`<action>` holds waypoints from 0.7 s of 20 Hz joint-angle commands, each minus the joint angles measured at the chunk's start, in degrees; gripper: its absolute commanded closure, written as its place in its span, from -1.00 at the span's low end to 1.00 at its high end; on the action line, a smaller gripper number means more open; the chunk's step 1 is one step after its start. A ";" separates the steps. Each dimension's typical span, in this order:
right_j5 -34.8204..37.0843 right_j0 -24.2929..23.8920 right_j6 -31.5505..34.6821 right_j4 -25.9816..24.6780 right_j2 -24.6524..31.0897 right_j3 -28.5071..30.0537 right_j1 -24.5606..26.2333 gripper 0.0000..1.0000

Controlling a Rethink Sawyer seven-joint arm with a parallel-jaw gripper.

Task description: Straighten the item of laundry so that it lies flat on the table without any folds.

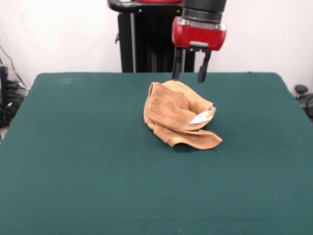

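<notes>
Towel [178,115] bunched in heap near table [73,171] centre, slightly toward 1 o'clock. Several layers folded over, white tag [204,116] poking out at heap's 3 o'clock side.

Gripper [190,77] above heap's 12 o'clock edge, fingers spread apart, holding nothing, tips well above cloth.

Judgement: step = pick outer layer. Go for single top edge, not whole bundle. Shallow pinch, lift, drag outward toward open green so folds peel apart. Deep grab risks moving lump intact.
</notes>
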 commanded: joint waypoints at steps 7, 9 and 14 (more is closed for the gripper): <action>-2.17 2.39 8.21 -1.87 -0.21 -1.84 2.23 -1.00; -1.88 2.64 8.36 -1.62 -0.13 -2.08 1.98 -1.00; -3.03 3.10 9.16 -0.86 0.62 -2.85 2.22 -1.00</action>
